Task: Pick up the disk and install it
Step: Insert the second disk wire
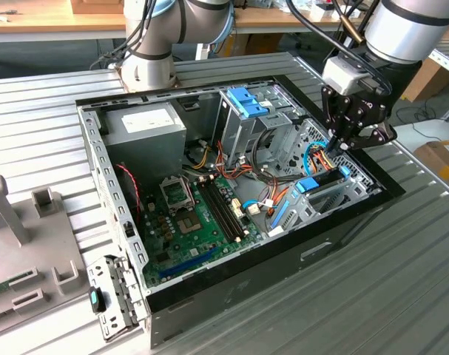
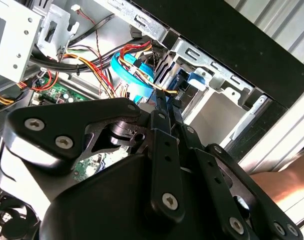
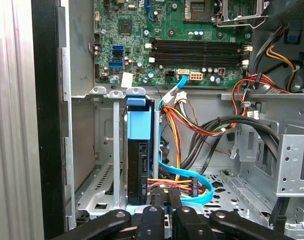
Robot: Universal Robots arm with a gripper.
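While the disk (image 3: 140,160) sits edge-up in a slot of the silver drive bay (image 3: 105,150), the gripper (image 1: 341,145) hovers just above its rear end. Its fingers (image 2: 164,112) appear drawn narrow, seemingly gripping a cable.

No legible text; white label on power supply (image 1: 145,120) unreadable.

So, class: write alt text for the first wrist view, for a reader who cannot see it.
The disk, dark with a blue end tab, stands on edge in a slot of the silver drive bay, with the gripper close at its near end. Beside it run a blue cable and coloured wires; the green motherboard lies beyond.
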